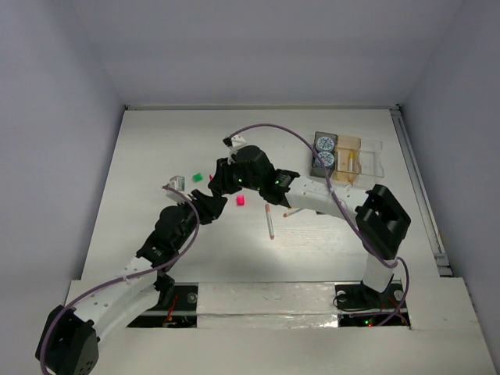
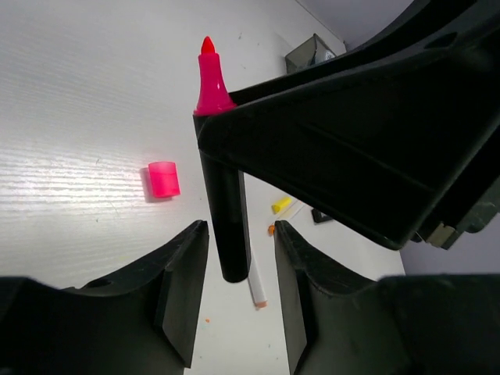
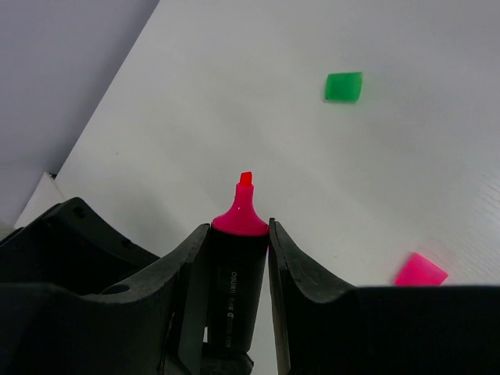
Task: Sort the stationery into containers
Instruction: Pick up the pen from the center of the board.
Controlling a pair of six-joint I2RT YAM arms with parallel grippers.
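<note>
one white table (image 1: pixel 148 148) carries everything. the left arm (image 1: pixel 168 234) and the right arm (image 1: pixel 312 195) meet over its middle. at the far right sits the row of trays (image 1: pixel 373 156), with two blue-white rolls (image 1: pixel 325 144) in its dark grey compartment. the right gripper (image 3: pixel 238 234) is clamped on an uncapped pink highlighter (image 3: pixel 232 289), whose tip pokes out past the fingertips. the left gripper (image 2: pixel 240 234) stands open, jaws either side of the black barrel's tail end. a pink-white pen (image 1: pixel 269 223) lies mid-table. a pink cap (image 1: pixel 241 200) and a green cap (image 1: pixel 198 177) lie loose near the grippers.
</note>
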